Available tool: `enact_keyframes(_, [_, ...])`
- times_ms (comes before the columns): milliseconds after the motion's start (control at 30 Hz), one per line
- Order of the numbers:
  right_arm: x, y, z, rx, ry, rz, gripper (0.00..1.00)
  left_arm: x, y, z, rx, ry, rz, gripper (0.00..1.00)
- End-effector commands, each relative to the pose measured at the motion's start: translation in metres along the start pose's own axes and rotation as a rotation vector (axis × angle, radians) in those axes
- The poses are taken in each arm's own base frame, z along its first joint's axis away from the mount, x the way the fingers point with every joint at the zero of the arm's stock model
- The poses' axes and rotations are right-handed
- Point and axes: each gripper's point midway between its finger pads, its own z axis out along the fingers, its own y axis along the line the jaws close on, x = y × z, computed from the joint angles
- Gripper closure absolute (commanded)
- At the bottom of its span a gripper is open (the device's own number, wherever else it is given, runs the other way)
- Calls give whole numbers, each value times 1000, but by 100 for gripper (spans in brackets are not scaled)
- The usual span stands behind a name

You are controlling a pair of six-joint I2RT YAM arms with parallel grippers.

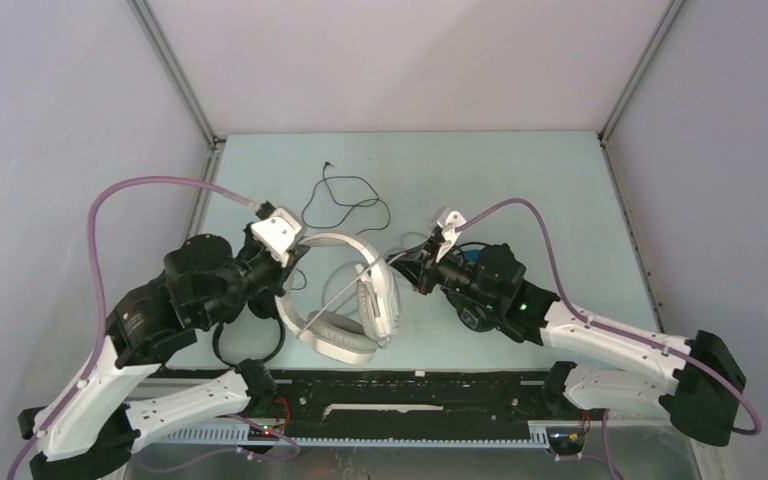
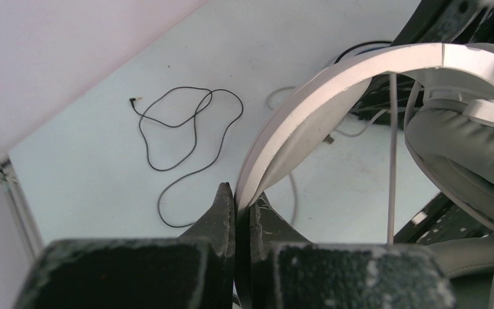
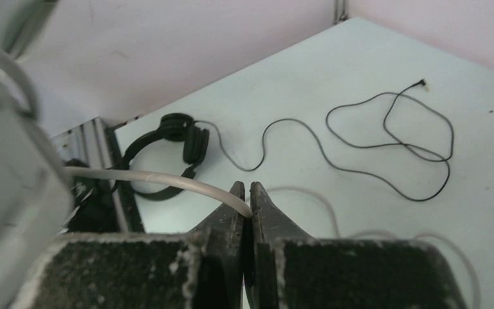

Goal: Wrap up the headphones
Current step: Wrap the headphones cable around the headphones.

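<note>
Arms bent inward: left gripper [image 2: 242, 196] clamps band of white headphones [image 2: 309, 109], right gripper [image 3: 246, 193] pinches grey cable [image 3: 161, 179].
Right wrist view shows small black headphones [image 3: 180, 138], largely hidden overhead.

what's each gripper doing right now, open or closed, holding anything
left gripper: closed, fingers pinching the headband of the white headphones
right gripper: closed, fingers pinching the grey cable

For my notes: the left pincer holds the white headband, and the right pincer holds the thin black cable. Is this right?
Not quite. The right wrist view shows the right pincer shut on the grey cable; the thin black cable lies loose on the table. The left pincer does hold the white headband.
</note>
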Motion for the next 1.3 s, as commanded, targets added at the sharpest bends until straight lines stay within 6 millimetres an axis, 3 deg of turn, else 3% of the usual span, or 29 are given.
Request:
enact_keyframes(0, [-11, 13, -18, -37, 101, 60, 100, -21, -7, 8, 58, -103, 141, 100])
enact_keyframes(267, [-30, 24, -33, -51, 141, 156, 100, 8, -5, 36, 46, -12, 357, 100])
enact_keyframes(533, [-41, 45, -40, -147, 210, 282, 100, 26, 12, 60, -55, 86, 485, 100])
enact_keyframes(833, [-44, 49, -50, -166, 283, 351, 100, 23, 18, 71, -99, 70, 540, 100])
enact_keyframes(1133, [-76, 84, -57, -375, 237, 462, 100, 16, 27, 75, -179, 17, 543, 100])
enact_keyframes(1267, [-80, 92, -54, -422, 225, 451, 98, 18, 30, 74, -211, 5, 517, 100])
